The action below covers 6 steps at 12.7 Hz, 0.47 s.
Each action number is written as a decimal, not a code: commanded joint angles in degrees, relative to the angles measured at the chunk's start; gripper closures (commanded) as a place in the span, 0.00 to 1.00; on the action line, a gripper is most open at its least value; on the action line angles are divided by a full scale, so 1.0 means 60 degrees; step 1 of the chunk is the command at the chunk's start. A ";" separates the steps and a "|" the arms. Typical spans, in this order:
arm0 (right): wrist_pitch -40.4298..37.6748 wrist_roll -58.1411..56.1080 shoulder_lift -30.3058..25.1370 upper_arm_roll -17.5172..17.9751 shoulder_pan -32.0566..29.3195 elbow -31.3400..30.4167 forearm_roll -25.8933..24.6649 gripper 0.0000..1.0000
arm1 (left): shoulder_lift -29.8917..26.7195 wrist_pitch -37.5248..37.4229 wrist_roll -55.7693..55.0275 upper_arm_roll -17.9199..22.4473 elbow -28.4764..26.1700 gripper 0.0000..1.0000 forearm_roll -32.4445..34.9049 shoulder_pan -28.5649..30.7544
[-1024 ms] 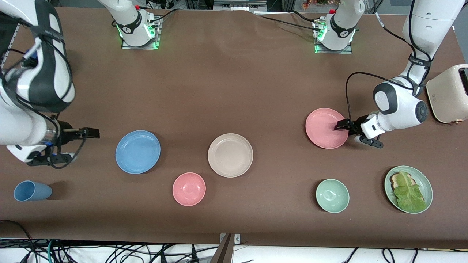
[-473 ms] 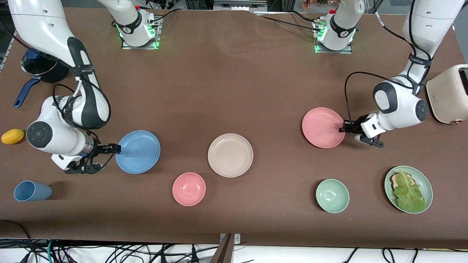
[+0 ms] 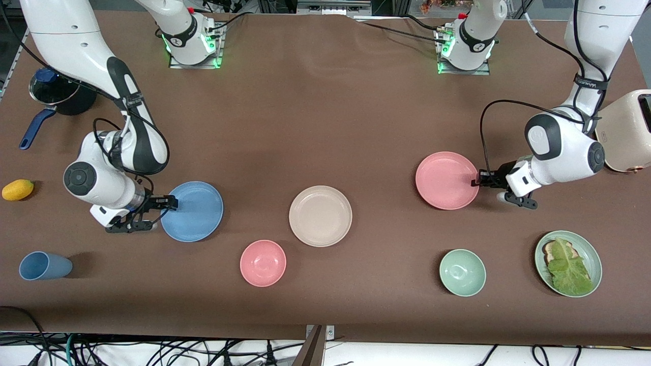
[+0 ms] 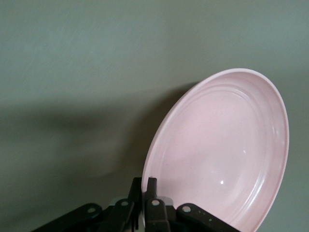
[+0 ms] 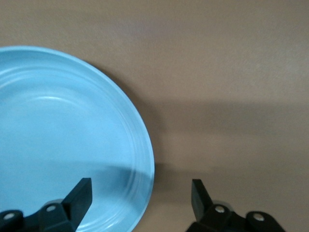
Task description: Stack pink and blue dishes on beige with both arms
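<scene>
The left end effector (image 3: 480, 178) is gripping the pink plate (image 3: 445, 180) by its rim, on the side toward the left arm's end of the tabletop (image 3: 325, 112); in the left wrist view its fingers (image 4: 150, 203) are pinched tight on the edge of the pink plate (image 4: 222, 154), which is sitting tilted with a shadow under it. The right end effector (image 3: 165, 206) is sitting at the edge of the blue plate (image 3: 193, 211), on the side toward the right arm's end; in the right wrist view its fingers (image 5: 79, 195) are spread wide, one over the blue plate (image 5: 67, 140) and the other over bare tabletop just beside the rim. The blue plate is lying flat. The beige plate (image 3: 320, 215) is lying between the two, well apart from both, slightly nearer the front camera than the pink plate. A small pink bowl (image 3: 263, 263) is sitting near the beige plate, nearer the camera. A green bowl (image 3: 462, 272) is lying nearer the camera than the pink plate.
</scene>
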 commanded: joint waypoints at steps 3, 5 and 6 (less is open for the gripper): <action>0.0369 0.0099 -0.0264 0.0035 -0.0007 -0.0500 0.0098 0.43 | 0.0022 -0.0385 -0.3202 -0.1025 0.1270 1.00 -0.0251 -0.0756; 0.0369 0.0099 -0.0264 0.0035 -0.0007 -0.0500 0.0098 0.62 | 0.0300 -0.0312 -0.4756 -0.1072 0.1928 1.00 -0.0163 -0.1676; 0.0369 0.0099 -0.0250 0.0035 -0.0007 -0.0500 0.0098 0.69 | 0.0548 -0.0268 -0.5387 -0.1058 0.2280 1.00 -0.0134 -0.2058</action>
